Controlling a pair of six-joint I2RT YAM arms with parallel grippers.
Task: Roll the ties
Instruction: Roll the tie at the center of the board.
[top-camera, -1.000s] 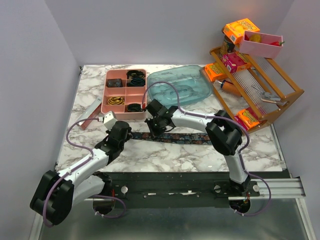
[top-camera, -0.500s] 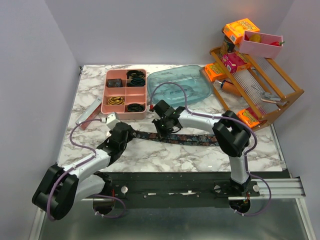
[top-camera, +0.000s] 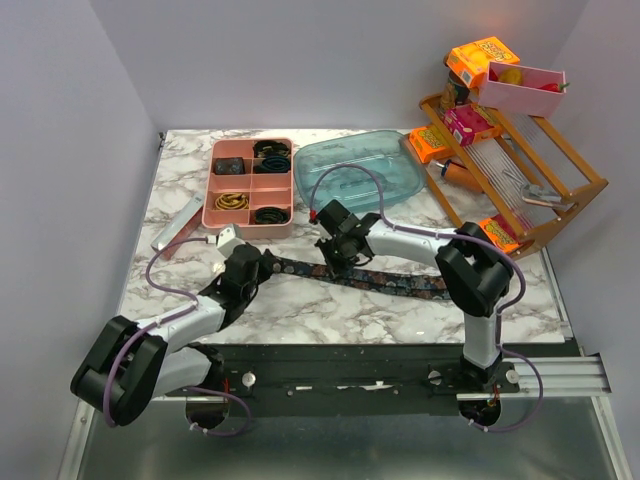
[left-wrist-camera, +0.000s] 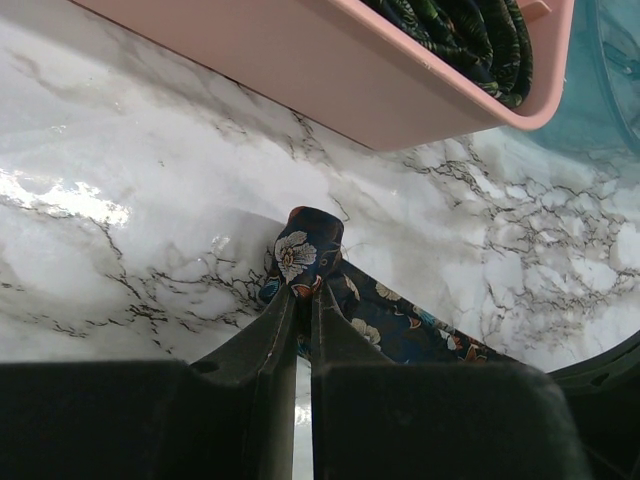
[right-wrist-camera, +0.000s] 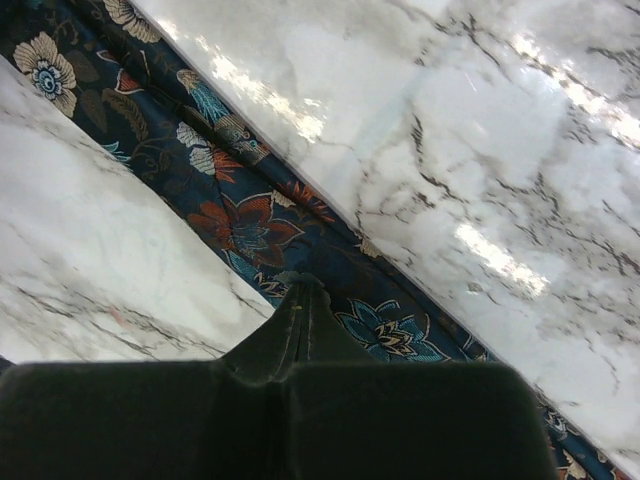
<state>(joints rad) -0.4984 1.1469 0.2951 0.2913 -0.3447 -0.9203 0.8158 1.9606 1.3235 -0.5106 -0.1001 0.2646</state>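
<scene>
Tie (top-camera: 400, 281) end pinched by left hand (left-wrist-camera: 303, 291) beside pink tray (left-wrist-camera: 400, 92); right hand (right-wrist-camera: 303, 288) closed atop its middle.

My left arm (top-camera: 185, 322) reaches forward, low, forearm angled right. Left gripper (left-wrist-camera: 303, 290): fingers pinched almost together on the tie (left-wrist-camera: 297, 248) end. My right arm (top-camera: 410, 240) folds leftward. Right gripper (right-wrist-camera: 303, 292): fingers pressed together, tip down.

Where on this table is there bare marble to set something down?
Bare: the near strip between the tie and the table edge, and the back-left corner beside the pink organizer. Crowded: the back right, with the teal tray and wooden rack.
</scene>
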